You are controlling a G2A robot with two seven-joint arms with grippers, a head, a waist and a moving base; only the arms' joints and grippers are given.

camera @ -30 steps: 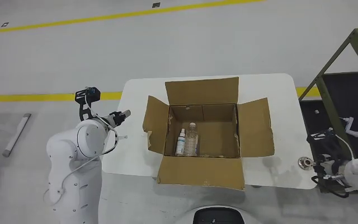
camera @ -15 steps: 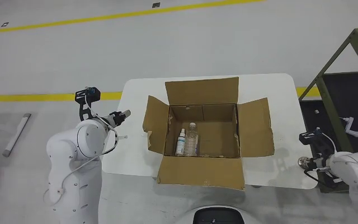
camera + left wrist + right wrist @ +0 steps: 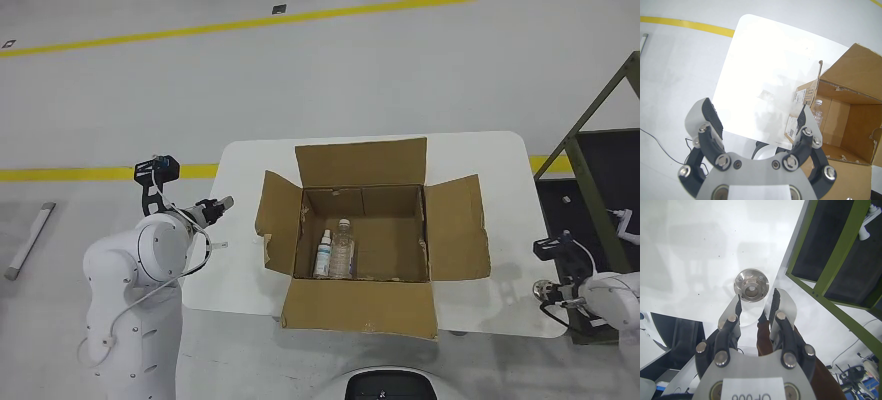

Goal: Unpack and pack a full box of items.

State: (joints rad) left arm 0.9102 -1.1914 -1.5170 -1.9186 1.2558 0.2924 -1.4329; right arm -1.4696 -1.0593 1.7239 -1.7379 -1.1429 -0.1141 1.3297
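Right tool (image 3: 756, 299): fingers spread, empty, just short of round steel flange (image 3: 751, 285) lying on white surface (image 3: 250, 180) near its right edge. Left tool (image 3: 755, 107): agape, empty, off the surface's left edge. Brown cardboard box (image 3: 360, 162), flaps open, holds clear plastic bottle (image 3: 343, 250) and small blue-capped white bottle (image 3: 323, 254). Packing looks under way; two bottles in, flange next.

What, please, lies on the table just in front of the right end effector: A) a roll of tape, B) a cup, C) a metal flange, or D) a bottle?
C: a round metal flange with bolt holes rests on the table at the tips of the open right end effector.
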